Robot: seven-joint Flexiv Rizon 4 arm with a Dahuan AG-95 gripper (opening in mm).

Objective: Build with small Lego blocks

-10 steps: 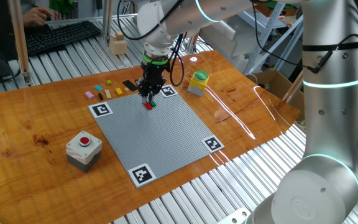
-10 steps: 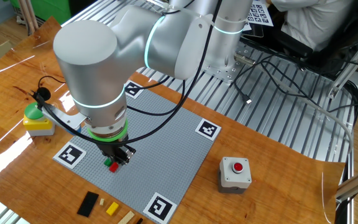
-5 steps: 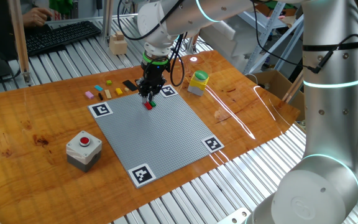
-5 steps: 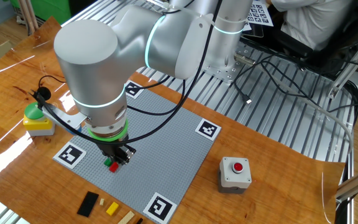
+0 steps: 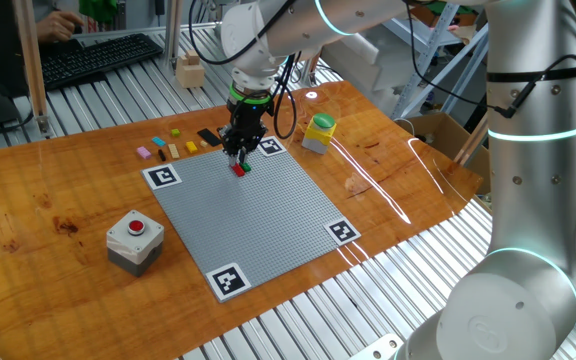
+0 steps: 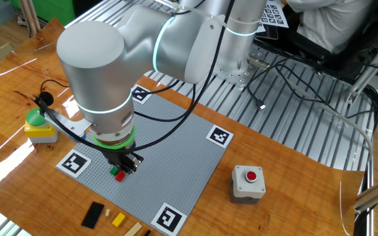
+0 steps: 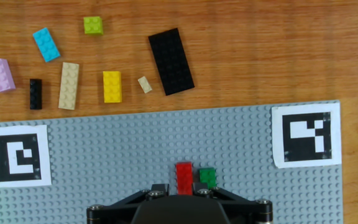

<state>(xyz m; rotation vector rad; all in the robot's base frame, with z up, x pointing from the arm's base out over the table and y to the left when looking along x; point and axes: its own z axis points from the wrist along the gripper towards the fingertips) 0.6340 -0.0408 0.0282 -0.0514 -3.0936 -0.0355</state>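
Red brick (image 7: 184,178) and green brick (image 7: 207,177) sit side by side on the grey studded baseplate (image 7: 135,143), near its edge toward the loose parts, red one longer, green one just right of it in the hand view. Gripper (image 5: 238,158) points straight down right over that pair; in the hand view the red brick's near end runs under the gripper body, and both fixed views show the black fingertips down at the bricks. Jaws look narrowly set, but I can't tell from any view whether they're pinching the red brick or just standing beside it. Rest of the small Lego blocks lie loose on the wooden table (image 5: 58,200) just past the plate edge: large black plate (image 7: 171,61), small tan piece (image 7: 145,84), yellow brick (image 7: 112,86), long tan brick (image 7: 69,86), small black brick (image 7: 35,94), pink brick (image 7: 0,75), blue brick (image 7: 46,45), lime-green brick (image 7: 93,25), all apart from each other. Baseplate carries square black-and-white markers (image 7: 306,136) at its corners. Grey box with a red button (image 5: 134,241) sits on the table off one side of the plate; yellow object with green top (image 5: 319,133) stands off another corner. Pale wooden block (image 5: 190,71) rests on the metal rollers behind the table, near a keyboard (image 5: 98,57).
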